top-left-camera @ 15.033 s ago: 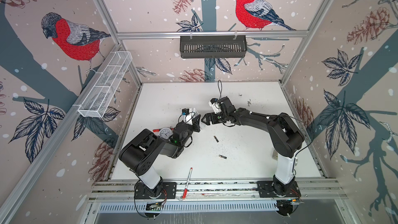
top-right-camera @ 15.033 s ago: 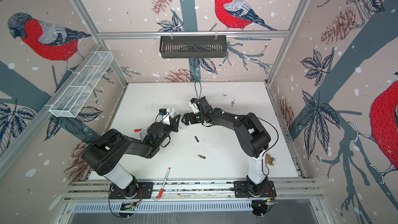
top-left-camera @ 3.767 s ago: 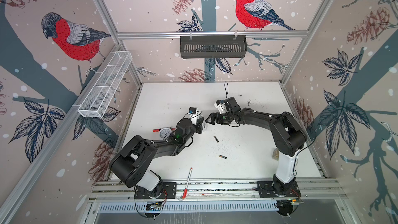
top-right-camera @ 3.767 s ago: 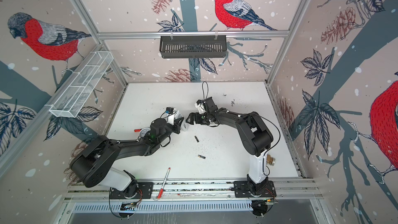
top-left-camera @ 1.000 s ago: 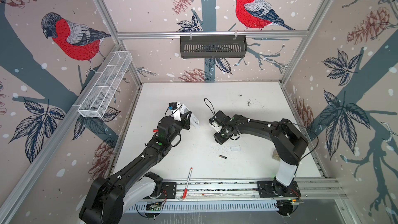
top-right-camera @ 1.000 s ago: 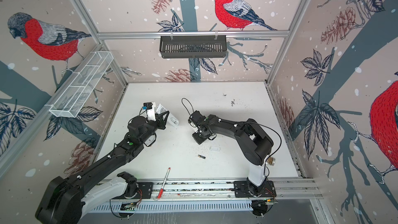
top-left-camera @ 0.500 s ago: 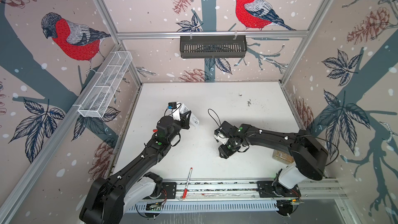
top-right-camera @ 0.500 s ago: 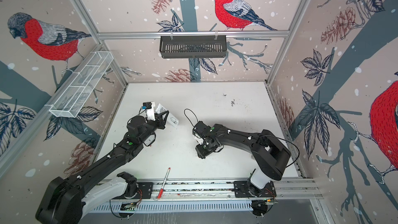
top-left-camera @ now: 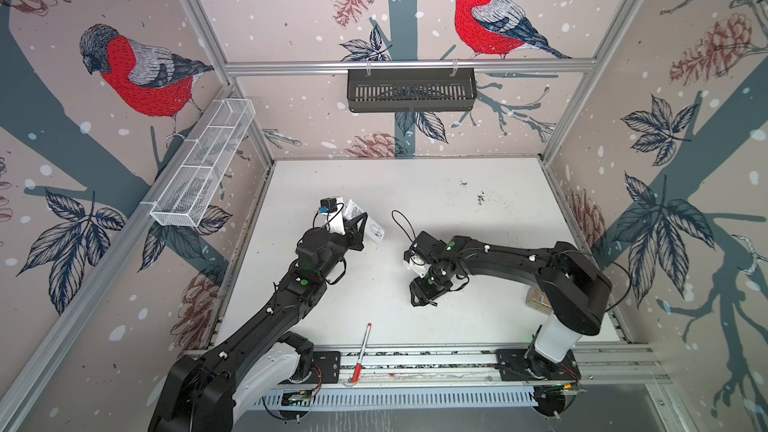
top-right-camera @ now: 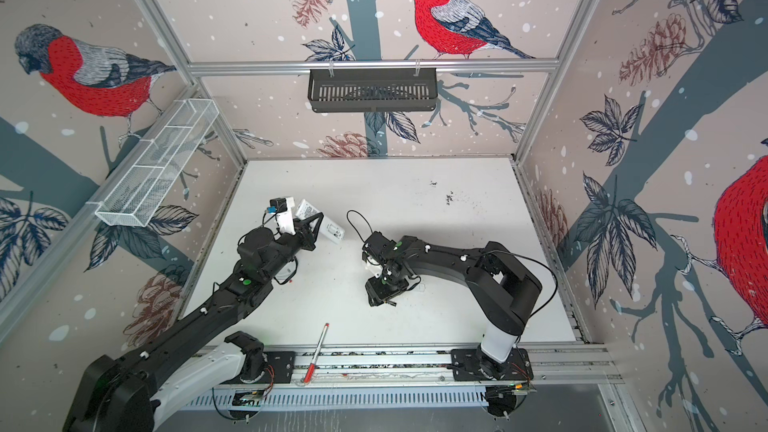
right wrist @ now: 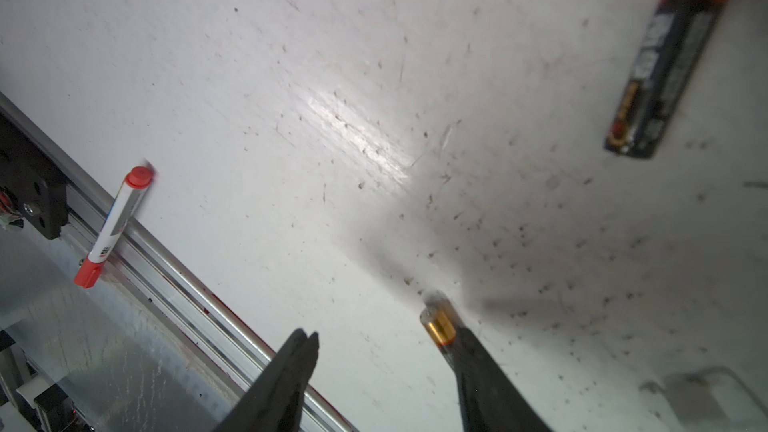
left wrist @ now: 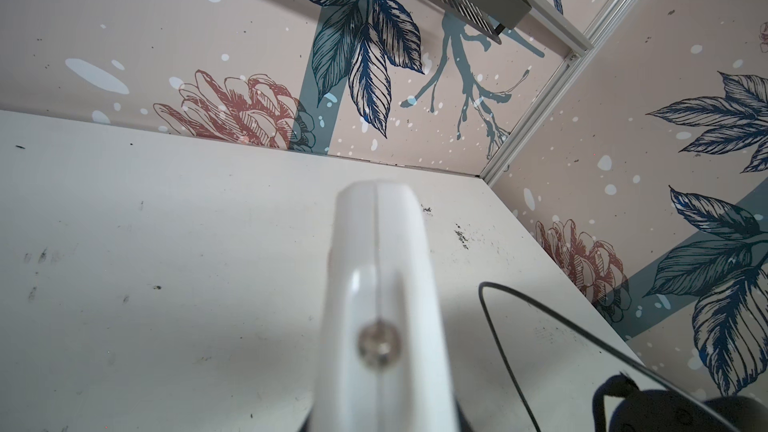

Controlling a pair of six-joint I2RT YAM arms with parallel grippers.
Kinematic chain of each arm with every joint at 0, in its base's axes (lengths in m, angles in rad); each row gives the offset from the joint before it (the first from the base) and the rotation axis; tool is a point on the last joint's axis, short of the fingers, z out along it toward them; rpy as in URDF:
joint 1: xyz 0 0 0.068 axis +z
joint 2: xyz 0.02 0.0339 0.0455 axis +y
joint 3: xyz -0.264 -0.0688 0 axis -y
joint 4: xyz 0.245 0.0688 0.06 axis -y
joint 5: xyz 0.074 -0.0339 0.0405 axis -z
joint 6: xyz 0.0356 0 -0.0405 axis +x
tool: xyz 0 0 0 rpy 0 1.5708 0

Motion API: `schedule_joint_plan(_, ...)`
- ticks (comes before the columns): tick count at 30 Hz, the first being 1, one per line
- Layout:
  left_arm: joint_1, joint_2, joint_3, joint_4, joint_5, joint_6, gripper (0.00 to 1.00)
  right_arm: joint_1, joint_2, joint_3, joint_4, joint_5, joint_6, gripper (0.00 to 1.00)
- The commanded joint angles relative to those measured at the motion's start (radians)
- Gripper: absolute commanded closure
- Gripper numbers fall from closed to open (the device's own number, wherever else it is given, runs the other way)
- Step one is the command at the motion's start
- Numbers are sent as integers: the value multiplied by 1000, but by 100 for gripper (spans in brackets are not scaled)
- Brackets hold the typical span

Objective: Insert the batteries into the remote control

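Observation:
My left gripper (top-left-camera: pixel 358 229) is shut on the white remote control (top-left-camera: pixel 352 209), held tilted above the table at the left; it also shows in the other top view as the remote control (top-right-camera: pixel 305 209). The left wrist view has the remote control (left wrist: pixel 380 268) edge-on, and it hides the jaws. My right gripper (right wrist: pixel 380 332) stands open low over the table's front middle, also seen as the right gripper (top-left-camera: pixel 422 299). One battery (right wrist: pixel 438 324) lies along one finger, gold end out, not clamped. A second battery (right wrist: pixel 673 68) lies flat on the table, apart.
A red-and-white pen (top-left-camera: pixel 361 353) lies across the front rail, seen too as the pen (right wrist: pixel 114 226). A small clear piece (right wrist: pixel 706 388) lies close by the right gripper. A tan object (top-left-camera: pixel 538 299) sits by the right arm's base. Baskets hang on the back wall (top-left-camera: pixel 411 89) and left wall (top-left-camera: pixel 203 168).
My right gripper has moved from the table's middle toward the front and down to the table, and its jaws have narrowed. The left arm has risen with the remote.

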Motion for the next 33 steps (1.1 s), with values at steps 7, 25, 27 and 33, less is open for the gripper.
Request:
schedule_joint_plan(7, 0, 13, 7, 43, -12, 3, 100, 34, 2, -20, -8, -79, -69, 44)
schedule_joint_plan(25, 3, 53, 24, 68, 13, -6, 100, 8, -139, -174, 70, -37, 25, 42)
schedule_joint_plan(27, 2, 48, 22, 66, 11, -5, 100, -12, -128, -170, 71, -16, 24, 41)
schedule_joint_plan(33, 3, 42, 28, 54, 1, -1, 100, -128, -60, -112, 64, 51, -27, 40)
